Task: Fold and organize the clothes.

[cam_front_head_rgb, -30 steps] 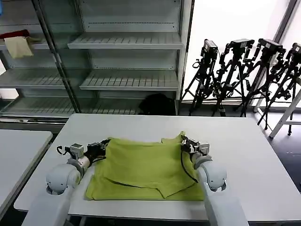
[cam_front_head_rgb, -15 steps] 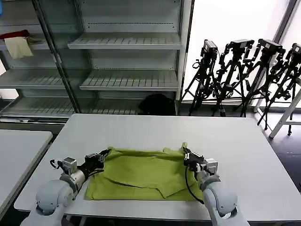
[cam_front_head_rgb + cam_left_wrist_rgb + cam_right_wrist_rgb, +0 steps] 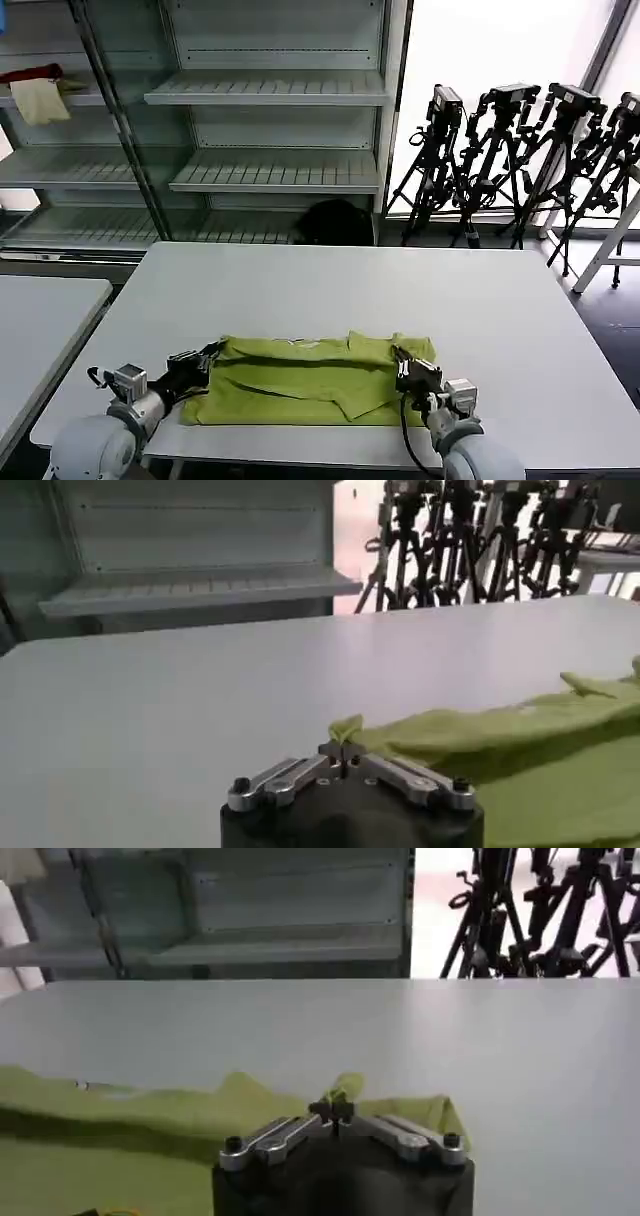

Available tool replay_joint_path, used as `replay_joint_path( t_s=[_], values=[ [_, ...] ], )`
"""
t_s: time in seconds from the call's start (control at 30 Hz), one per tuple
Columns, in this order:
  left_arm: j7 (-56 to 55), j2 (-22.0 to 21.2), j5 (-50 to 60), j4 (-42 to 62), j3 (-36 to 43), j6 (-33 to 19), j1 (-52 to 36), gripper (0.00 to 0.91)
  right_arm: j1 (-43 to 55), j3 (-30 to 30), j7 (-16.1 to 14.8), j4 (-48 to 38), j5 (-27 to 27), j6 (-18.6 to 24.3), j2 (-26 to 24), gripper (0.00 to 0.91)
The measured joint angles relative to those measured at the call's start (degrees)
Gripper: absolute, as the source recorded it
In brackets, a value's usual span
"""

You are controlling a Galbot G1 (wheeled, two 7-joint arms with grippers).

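Already the T-shirt (image 3: 310,380) lies folded along the counter's (image 3: 350,280) near edge; the left gripper (image 3: 208,352) and right gripper (image 3: 402,364) could drag it off. Open room lies beyond. Left wrist: fingers (image 3: 350,754) pinch a corner. Right wrist: fingers (image 3: 340,1110) closed on cloth.

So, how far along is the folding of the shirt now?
Done: the shirt lies on the table as a low band, its far edge brought over toward the near edge. In hand: the left gripper and right gripper are each shut on a corner of that edge. Left: releasing it, folding the band's ends in, and tidying it.
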Motion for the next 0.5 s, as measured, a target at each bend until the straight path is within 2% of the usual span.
replay_joint_path(
  t_s=[0.5],
  values=[
    [0.76, -0.06, 4.22, -3.11, -1.97, -0.53, 4.06, 0.000, -2.47, -0.61, 0.17, 0.61, -1.99, 0.09, 0.88, 0.000]
  ],
)
